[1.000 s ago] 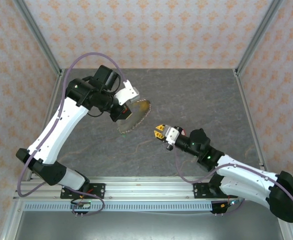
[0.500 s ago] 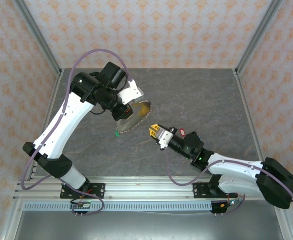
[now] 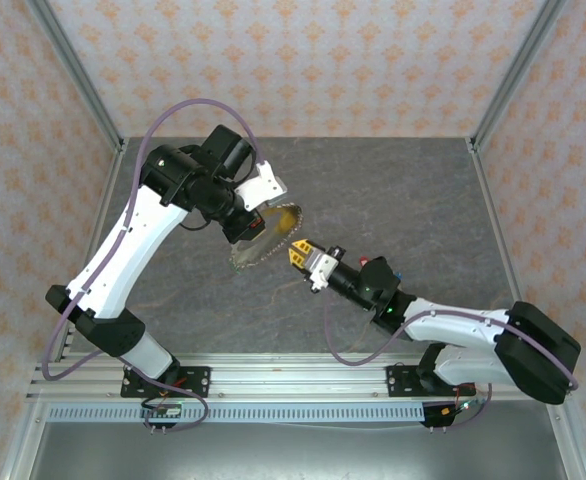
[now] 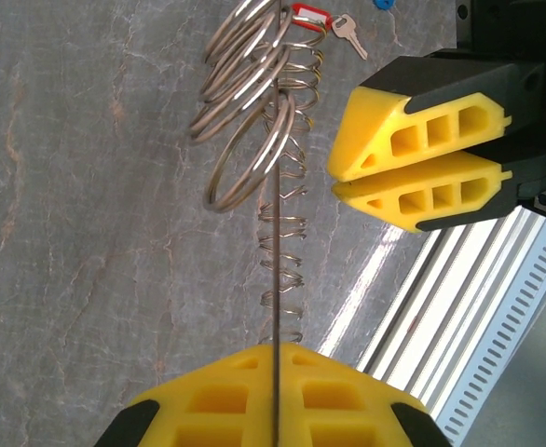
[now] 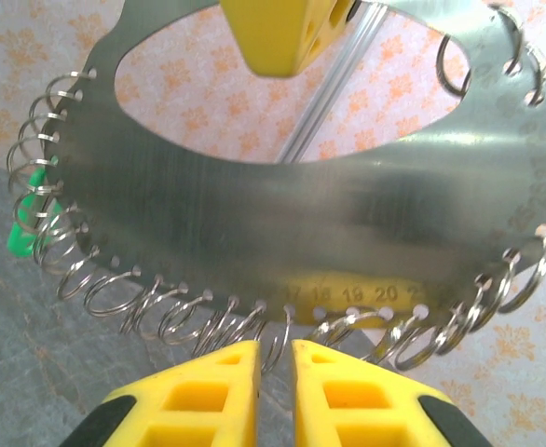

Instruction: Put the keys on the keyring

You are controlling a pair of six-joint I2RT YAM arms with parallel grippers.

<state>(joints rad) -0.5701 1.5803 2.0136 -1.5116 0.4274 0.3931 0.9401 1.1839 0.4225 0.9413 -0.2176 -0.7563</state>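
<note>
**Steel keyring [image 3: 269, 236] aloft, only the green-tagged key threaded yet**

Nearest the arm bases, the red-tagged key [image 3: 379, 262] and the blue-tagged key [image 3: 397, 268] lie flat on the grey table [image 3: 403, 190]. They are just beside the right forearm and touch neither gripper.

A little farther out, the right gripper [image 3: 298, 252] hovers at the keyring's lower rim. Its fingers [image 5: 208, 396] stand a narrow slit apart with nothing pinched between them, and one wire ring hangs just above the gap.

Beyond that is the keyring itself, held clear of the table. It is a thin disc with numbered holes, wire rings all along its rim, and a green tag [image 5: 20, 233] dangling at one side.

Farthest away, the left gripper [image 3: 253, 222] is clamped on the disc's opposite edge and holds it up.

By my reading the task is partly done. The ring is presented and steadied, but neither loose key is picked up or hung on any ring. Each loose key has yet to be grasped and worked onto a ring, one after the other. The right gripper is empty and sits at the rings rather than at the keys, so it probably has to go back for a key.
</note>
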